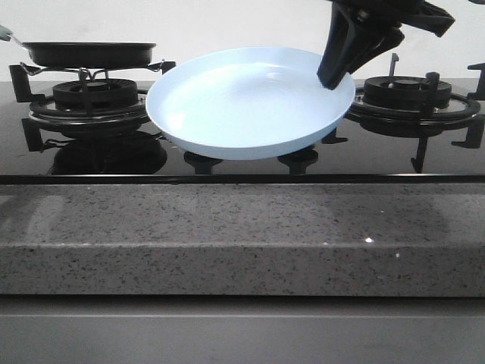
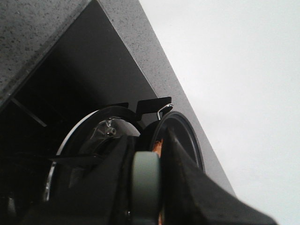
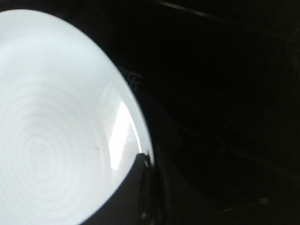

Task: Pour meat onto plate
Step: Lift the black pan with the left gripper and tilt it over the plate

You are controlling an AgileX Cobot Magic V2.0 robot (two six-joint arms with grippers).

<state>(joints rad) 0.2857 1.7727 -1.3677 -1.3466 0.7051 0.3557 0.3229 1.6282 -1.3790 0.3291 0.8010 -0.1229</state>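
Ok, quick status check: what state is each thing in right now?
plate: empty, held tilted above the stove by its right rim
frying pan: level over the left burner, handle gripped
meat: only a sliver shows in the pan
left gripper: shut on the pan handle
right gripper: shut on the plate rim
right burner: bare

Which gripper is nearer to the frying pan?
Left. The left gripper is shut on the frying pan handle; the right gripper holds the plate rim, well away.
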